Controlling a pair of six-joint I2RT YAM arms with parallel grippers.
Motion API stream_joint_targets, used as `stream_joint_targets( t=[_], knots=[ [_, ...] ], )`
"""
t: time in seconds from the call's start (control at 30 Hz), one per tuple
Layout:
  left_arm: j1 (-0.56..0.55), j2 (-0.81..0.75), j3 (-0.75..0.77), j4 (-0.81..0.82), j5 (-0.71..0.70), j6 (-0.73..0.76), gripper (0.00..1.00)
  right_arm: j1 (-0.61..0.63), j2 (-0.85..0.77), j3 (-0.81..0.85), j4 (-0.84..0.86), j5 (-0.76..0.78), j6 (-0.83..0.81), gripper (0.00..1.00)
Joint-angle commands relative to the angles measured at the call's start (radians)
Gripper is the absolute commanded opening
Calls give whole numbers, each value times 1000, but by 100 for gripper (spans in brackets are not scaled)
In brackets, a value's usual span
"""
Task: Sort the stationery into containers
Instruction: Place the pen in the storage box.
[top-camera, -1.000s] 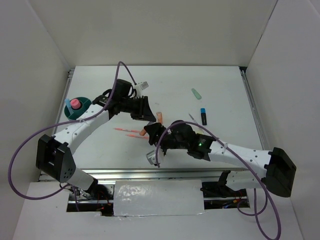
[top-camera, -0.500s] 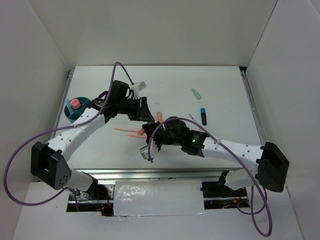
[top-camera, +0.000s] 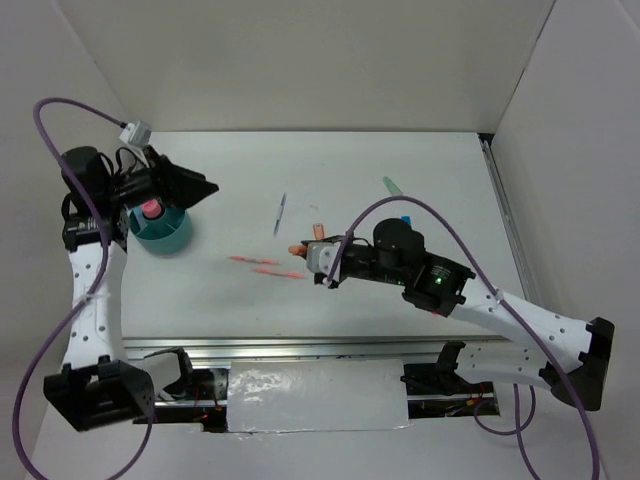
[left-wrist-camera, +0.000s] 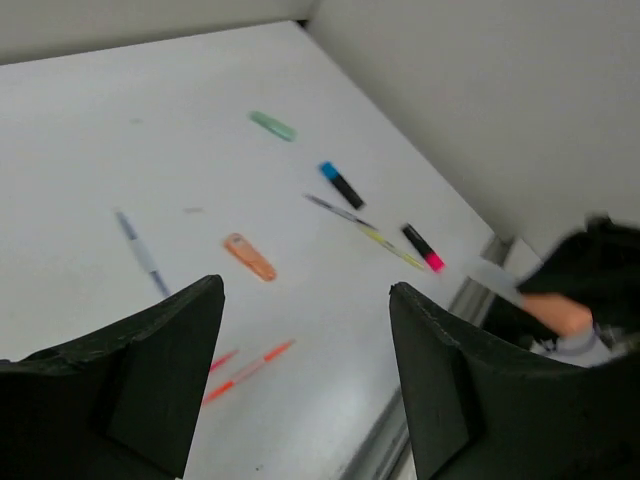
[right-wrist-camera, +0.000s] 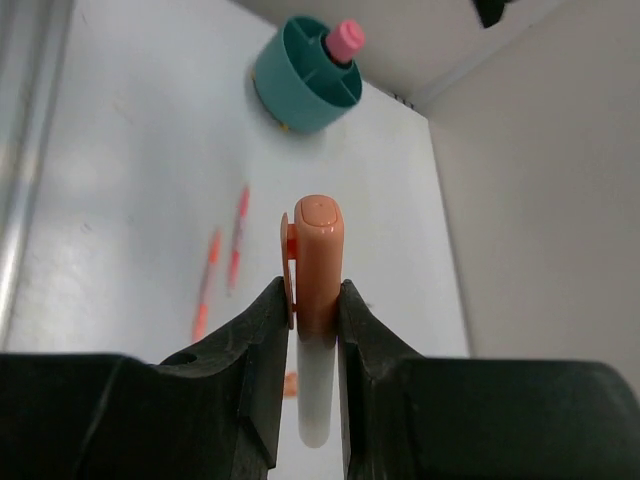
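Left gripper (left-wrist-camera: 305, 295) was released: fingers spread wide, nothing between them. In the top view it sat at upper left of frame, just above the round teal plastic tub with inner dividers (top-camera: 172, 238). Stubby pink-capped tube (top-camera: 150, 209) stood upright in one tub compartment, at the tub's left side.

Right gripper (right-wrist-camera: 312, 302) was clenched on a peach-orange highlighter with a white barrel (right-wrist-camera: 318, 250), orange end sticking out past the fingertips. It sat near centre of the top view and looked lifted off the white table (top-camera: 450, 160).

Loose on the table:
- Two thin orange pens (top-camera: 245, 260) lay side by side, between the tub and the right gripper, apart from both.
- Slim grey-blue pen (top-camera: 281, 212) lay above them in frame.
- Short orange piece (left-wrist-camera: 250, 257) lay near that pen.
- Pale green highlighter (top-camera: 393, 186) lay at upper right.
- Black highlighter with blue cap (left-wrist-camera: 342, 185), thin yellow-tipped pen (left-wrist-camera: 385, 245) and black marker with pink end (left-wrist-camera: 423, 248) lay close together, right of centre in the left wrist view.
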Motion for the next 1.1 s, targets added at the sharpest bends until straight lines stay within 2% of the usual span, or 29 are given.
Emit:
stream_joint_targets(
  t=[0.0,0.03,0.07,0.1,0.13,0.17,0.27,0.4,0.57,0.7,1.07],
  knots=[
    [5,-100,-115,193,417,23,78,1,-22,68,-21,-45,422,0],
    [-7,-158,-129,149,435,78,78,-6,-17,83,1,-48,470,0],
    [-15,-186,-132,87,442,226,78,-10,-8,96,10,-51,517,0],
    [-32,-212,-129,-36,446,296,77,-19,4,108,13,-76,592,0],
    [-71,-258,-127,-69,446,409,77,-41,32,142,22,-89,629,0],
    [-90,-274,-133,-77,442,419,77,-53,52,160,23,-109,663,0],
    [-161,-318,-166,20,405,309,73,-85,119,231,23,-186,764,0],
    [-243,-326,-161,31,382,284,67,-96,173,277,45,-217,824,0],
    [-346,-321,-176,83,279,238,64,-81,192,286,79,-231,826,0],
    [-401,-296,-187,140,193,177,58,-58,187,280,84,-234,811,0],
    [-503,-242,-179,193,132,140,55,-33,187,272,92,-238,774,0]
  ],
)
